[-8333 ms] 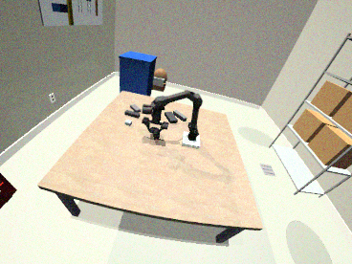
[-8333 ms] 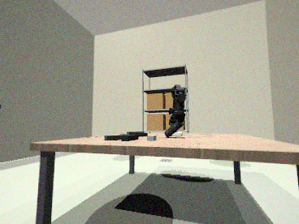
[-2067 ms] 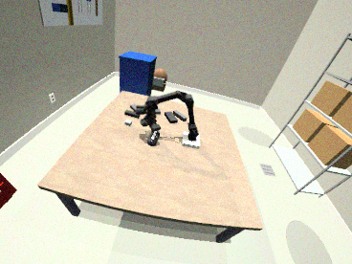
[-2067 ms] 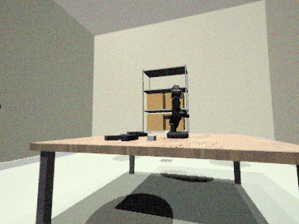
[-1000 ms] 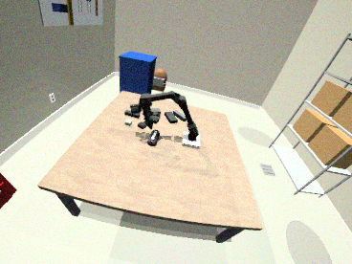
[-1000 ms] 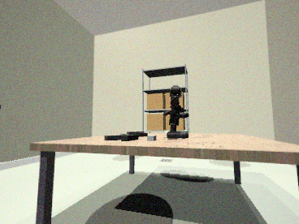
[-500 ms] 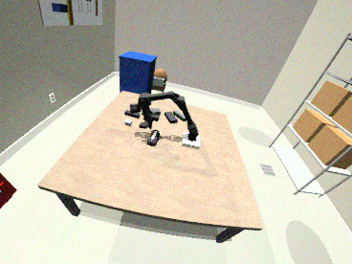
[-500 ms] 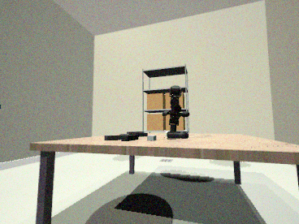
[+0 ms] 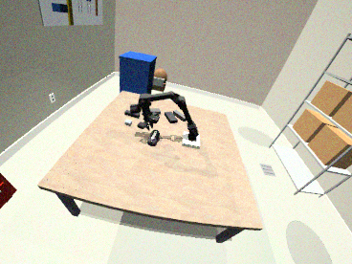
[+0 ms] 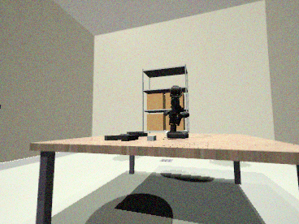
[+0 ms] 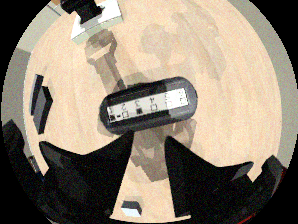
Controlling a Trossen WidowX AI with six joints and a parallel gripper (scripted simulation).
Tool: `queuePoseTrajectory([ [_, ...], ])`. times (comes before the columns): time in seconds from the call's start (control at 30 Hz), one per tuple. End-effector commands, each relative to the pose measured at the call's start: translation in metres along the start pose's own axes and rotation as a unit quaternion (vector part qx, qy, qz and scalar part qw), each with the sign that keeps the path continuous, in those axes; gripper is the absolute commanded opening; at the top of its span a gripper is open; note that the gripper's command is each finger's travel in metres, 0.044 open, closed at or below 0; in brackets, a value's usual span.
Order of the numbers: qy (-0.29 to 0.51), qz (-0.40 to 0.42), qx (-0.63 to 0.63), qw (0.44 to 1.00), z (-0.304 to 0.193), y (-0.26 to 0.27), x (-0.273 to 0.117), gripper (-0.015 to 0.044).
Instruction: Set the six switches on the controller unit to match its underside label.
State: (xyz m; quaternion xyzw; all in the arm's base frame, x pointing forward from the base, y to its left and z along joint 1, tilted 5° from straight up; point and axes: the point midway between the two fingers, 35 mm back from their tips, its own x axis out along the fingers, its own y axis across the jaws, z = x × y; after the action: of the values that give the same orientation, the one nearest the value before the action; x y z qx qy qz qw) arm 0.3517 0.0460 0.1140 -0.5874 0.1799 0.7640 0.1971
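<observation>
Our black gripper point(image 9: 149, 125) point(image 11: 149, 137) hangs partly open, empty; we judge the rounded dark grey controller unit point(image 9: 153, 138) point(image 10: 177, 135) point(image 11: 150, 105) rigid, slippery, best gripped across its narrow sides.

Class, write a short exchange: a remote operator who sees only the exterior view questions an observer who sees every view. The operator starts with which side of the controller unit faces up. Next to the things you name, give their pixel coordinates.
Operator: From the exterior view I can't tell which side of the controller unit point(image 9: 153, 139) point(image 10: 177, 135) point(image 11: 149, 106) is up. Which is it?
Observer: The underside; its printed label point(image 9: 154, 136) point(image 11: 140, 106) faces the wrist camera.
Operator: What does square three show?
Observer: It is filled.
Operator: And is the pincer point(image 9: 149, 127) point(image 10: 175, 125) point(image 11: 149, 137) gripping the unit?
Observer: No, the wrist view shows its fingers apart, with the unit beyond their tips.
</observation>
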Motion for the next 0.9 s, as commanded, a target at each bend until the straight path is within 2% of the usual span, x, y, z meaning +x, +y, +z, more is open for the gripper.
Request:
queuePoseTrajectory([
  [0.0,0.011,-0.006,0.114,0.993,0.003,-0.002,-0.001,0.0236],
  [0.27,0.023,-0.024,0.395,0.918,0.010,-0.008,0.002,0.0440],
  [0.57,0.023,-0.050,0.670,0.740,0.018,-0.014,0.004,0.0440],
  [0.87,0.006,-0.077,0.872,0.483,0.026,-0.020,0.007,0.0440],
])
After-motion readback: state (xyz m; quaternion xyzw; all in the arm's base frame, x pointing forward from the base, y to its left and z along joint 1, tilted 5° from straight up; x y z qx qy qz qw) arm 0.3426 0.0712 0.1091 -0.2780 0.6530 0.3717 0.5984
